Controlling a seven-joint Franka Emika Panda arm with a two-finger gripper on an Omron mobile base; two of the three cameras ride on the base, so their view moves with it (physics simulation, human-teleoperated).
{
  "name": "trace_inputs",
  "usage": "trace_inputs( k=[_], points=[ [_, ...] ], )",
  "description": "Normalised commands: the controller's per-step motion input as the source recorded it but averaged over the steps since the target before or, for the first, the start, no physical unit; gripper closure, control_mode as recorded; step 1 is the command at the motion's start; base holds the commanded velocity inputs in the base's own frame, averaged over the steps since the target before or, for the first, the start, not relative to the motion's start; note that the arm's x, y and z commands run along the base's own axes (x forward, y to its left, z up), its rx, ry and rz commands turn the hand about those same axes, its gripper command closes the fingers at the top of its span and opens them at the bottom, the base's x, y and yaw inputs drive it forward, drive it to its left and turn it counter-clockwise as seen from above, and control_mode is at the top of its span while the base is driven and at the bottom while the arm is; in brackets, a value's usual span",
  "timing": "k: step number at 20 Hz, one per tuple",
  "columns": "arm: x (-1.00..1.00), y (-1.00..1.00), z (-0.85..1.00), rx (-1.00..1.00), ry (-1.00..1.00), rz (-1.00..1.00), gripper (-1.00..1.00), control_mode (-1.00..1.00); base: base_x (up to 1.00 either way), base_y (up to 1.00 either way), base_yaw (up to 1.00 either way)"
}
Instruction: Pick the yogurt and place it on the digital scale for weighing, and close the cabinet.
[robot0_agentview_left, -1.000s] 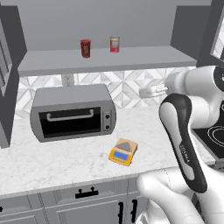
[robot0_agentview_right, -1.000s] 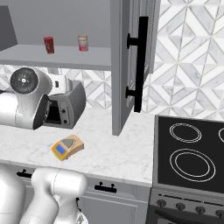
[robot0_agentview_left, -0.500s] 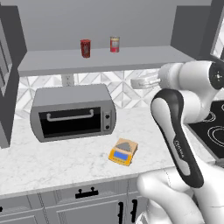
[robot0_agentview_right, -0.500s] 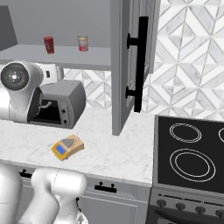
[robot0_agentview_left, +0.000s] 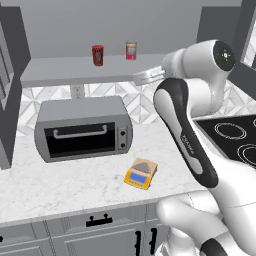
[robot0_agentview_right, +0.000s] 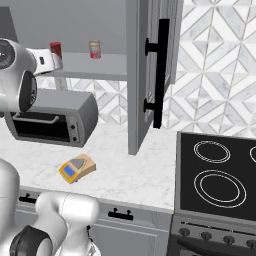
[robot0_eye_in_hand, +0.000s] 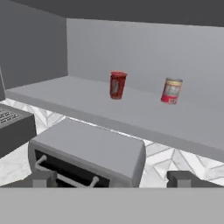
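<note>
The yogurt (robot0_agentview_left: 97, 55) (robot0_agentview_right: 55, 48) (robot0_eye_in_hand: 117, 85), a small dark red cup, stands upright on the open cabinet's grey shelf (robot0_agentview_left: 65, 70). On the counter below lies the orange-yellow digital scale (robot0_agentview_left: 140, 173) (robot0_agentview_right: 76, 168), with nothing on it. My gripper (robot0_agentview_left: 144, 78) (robot0_eye_in_hand: 112, 179) hangs at shelf height in front of the cabinet, to the right of the yogurt and well short of it. Its fingertips (robot0_eye_in_hand: 43, 178) stand wide apart, open and empty. The cabinet door (robot0_agentview_right: 150, 75) with its black bar handle (robot0_agentview_right: 161, 70) stands swung out.
A red can with a yellowish label (robot0_agentview_left: 131, 50) (robot0_eye_in_hand: 171, 90) stands on the shelf to the right of the yogurt. A grey toaster oven (robot0_agentview_left: 82, 128) sits on the marble counter (robot0_agentview_left: 60, 185) under the shelf. A black stove top (robot0_agentview_right: 220, 175) lies to the right.
My arm has risen, and the hand has moved up and left from beside the toaster oven to shelf height. The jaws stayed open. Yogurt, can and scale have not moved.
</note>
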Motion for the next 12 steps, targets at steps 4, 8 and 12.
trace_inputs(
  k=[4, 8, 12],
  points=[
    [0.26, 0.16, 0.0, -0.01, -0.1, 0.04, -1.0, -1.0, 0.0, 0.0, 0.0],
    [0.36, 0.2, 0.0, 0.0, -0.24, 0.04, -1.0, -1.0, 0.0, 0.0, 0.0],
    [0.27, 0.14, -0.02, 0.07, -0.13, 0.04, -1.0, -1.0, 0.0, 0.0, 0.0]
  ],
)
